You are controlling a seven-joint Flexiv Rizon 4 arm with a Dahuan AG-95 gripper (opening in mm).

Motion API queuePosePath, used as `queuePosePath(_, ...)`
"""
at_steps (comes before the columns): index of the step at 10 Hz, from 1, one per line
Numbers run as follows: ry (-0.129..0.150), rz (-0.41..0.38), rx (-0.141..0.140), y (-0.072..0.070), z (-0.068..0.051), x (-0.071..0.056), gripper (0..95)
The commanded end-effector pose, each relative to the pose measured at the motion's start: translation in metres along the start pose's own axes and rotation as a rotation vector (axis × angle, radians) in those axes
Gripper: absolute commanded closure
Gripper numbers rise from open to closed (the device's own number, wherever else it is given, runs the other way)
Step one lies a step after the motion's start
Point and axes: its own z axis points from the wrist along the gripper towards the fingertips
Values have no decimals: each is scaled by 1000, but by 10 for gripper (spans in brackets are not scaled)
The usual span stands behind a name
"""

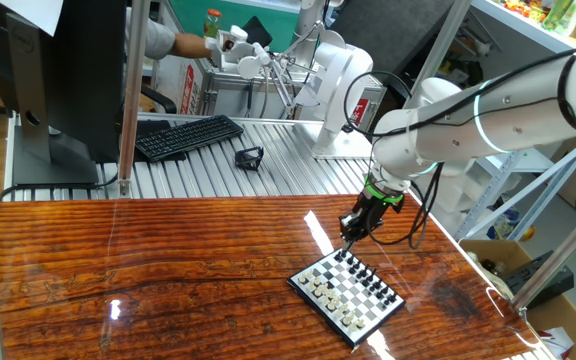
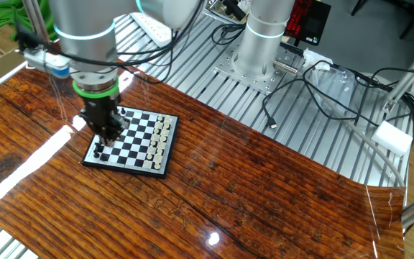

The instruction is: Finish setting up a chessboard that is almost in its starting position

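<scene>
The chessboard [image 1: 322, 312] is a small black-and-white checkered board with a dark rim, lying on the wooden table toward the right. Rows of tiny white pieces [image 1: 324, 290] and black pieces [image 1: 373, 278] stand along its two opposite sides. In the other fixed view the board [image 2: 131, 170] lies at the left, with black pieces on its left side and white pieces [image 2: 161, 137] on its right. My gripper [image 1: 349, 236] points down over the board's far corner, on the black side. It also shows in the other fixed view [image 2: 107, 135], low over the black rows. Its fingers look close together; whether they hold a piece is hidden.
Behind the wooden table is a ribbed metal surface with a black keyboard [image 1: 188, 136], a monitor [image 1: 68, 80], a small black object [image 1: 250, 157] and a metal post [image 1: 128, 100]. My arm's base [image 2: 264, 36] and loose cables [image 2: 315, 93] sit across the table from there. A cardboard box [image 1: 498, 262] stands at the right.
</scene>
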Motion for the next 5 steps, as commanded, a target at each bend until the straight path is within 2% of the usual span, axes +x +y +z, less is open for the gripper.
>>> queuePosePath(1,-3,-6,-1,-4,1,1,950)
queuePosePath(5,-8,-10,-7,-9,8,1,950)
